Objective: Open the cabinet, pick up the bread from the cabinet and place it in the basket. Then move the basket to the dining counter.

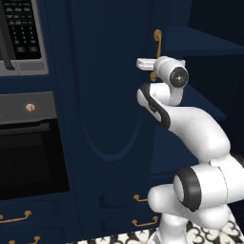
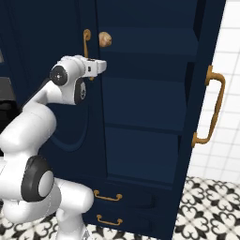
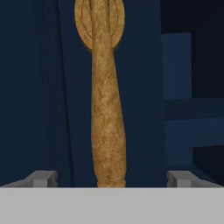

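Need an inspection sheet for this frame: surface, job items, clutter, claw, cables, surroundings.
Surface: navy shelves inside the tall cabinet, mostly bare.
Job's things: right door swung open; left door looks shut; bread on an upper shelf.
Clutter: nothing seen.
Claw: claw open, its tips either side of the left door's brass handle, holding nothing.
Cables: nothing seen.
Surroundings: oven and microwave to the left, drawers below, patterned floor tiles.
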